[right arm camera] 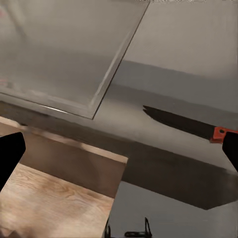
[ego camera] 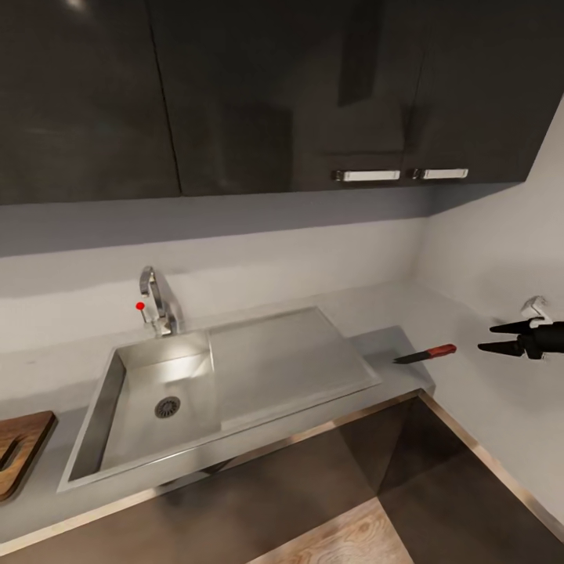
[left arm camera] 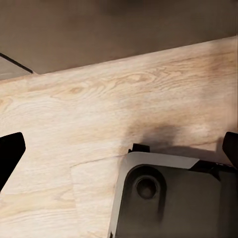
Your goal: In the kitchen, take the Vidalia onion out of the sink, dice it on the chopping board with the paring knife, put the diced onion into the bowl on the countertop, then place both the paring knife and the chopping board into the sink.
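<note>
Two things left by the look of it: knife (ego camera: 425, 354) lies on the countertop (ego camera: 392, 341) right of the empty-looking sink (ego camera: 117, 407), right gripper (ego camera: 495, 337) spread wide nearby, board (ego camera: 19, 450) off left, left gripper's (left arm camera: 119, 148) fingers apart over floor.

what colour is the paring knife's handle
Reddish-brown, on the paring knife with its dark blade; the head view shows it best.

Brushed steel sink (ego camera: 235, 368), satin sheen; grey matt countertop (ego camera: 392, 341). Glossy dark wall cabinets (ego camera: 274, 94). Grained brown wood chopping board (ego camera: 19, 450). Just beside right gripper (ego camera: 501, 337): paring knife (ego camera: 424, 354), dark matt blade, reddish handle. Pale wood floor (left arm camera: 99, 114).
</note>
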`<state>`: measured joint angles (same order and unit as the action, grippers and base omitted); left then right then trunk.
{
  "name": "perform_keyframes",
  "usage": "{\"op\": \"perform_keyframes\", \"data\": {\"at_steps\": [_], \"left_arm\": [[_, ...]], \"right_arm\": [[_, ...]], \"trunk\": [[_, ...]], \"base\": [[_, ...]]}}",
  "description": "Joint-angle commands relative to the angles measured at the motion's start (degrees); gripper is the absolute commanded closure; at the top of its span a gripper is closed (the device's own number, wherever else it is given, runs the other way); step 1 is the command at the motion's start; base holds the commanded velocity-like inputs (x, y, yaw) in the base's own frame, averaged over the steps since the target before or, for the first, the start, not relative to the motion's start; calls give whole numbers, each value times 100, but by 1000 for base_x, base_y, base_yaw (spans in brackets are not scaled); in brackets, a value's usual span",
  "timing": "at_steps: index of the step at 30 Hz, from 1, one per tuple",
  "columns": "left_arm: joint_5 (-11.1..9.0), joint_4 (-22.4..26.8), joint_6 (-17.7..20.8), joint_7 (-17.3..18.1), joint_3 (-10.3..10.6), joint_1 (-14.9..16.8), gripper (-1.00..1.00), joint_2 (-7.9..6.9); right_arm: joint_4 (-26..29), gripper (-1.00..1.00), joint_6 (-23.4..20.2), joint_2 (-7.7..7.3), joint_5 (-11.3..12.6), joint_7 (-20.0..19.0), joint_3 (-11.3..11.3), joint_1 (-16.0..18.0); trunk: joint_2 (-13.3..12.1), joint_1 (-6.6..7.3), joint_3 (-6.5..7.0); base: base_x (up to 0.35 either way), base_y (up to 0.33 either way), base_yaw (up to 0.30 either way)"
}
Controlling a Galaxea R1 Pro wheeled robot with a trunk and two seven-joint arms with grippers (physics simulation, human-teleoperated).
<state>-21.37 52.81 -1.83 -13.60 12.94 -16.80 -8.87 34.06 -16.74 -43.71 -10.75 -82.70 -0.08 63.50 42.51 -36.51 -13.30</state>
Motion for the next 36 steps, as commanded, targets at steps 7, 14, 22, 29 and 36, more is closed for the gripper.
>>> {"op": "perform_keyframes", "data": {"at_steps": [7, 14, 22, 29, 36], "left_arm": [[-60, 9, -12, -54, 33, 1, -100, -9], [-54, -28, -3, -88, 34, 1, -100, -9], [-52, -192, -2, -84, 35, 1, -100, -9], [-51, -249, -2, -89, 33, 1, -100, -9], [-55, -225, 5, -90, 33, 1, -100, -9]], "right_arm": [[-229, -100, -60, 115, -13, -140, -1, 6], [-358, -100, 54, 188, -14, -171, 6, 6], [-422, -100, 223, 228, -32, -173, 13, 11], [-438, -100, 327, 284, -32, -169, 16, 9], [-482, -100, 346, 302, -40, -168, 16, 6]], "trunk": [[6, -3, -8], [6, -3, -8], [6, -3, -8], [6, -3, -8], [6, -3, -8]], "base": [[142, -23, 0], [163, -91, 0], [43, -29, 0], [2, -1, 0], [0, 0, 0]]}}
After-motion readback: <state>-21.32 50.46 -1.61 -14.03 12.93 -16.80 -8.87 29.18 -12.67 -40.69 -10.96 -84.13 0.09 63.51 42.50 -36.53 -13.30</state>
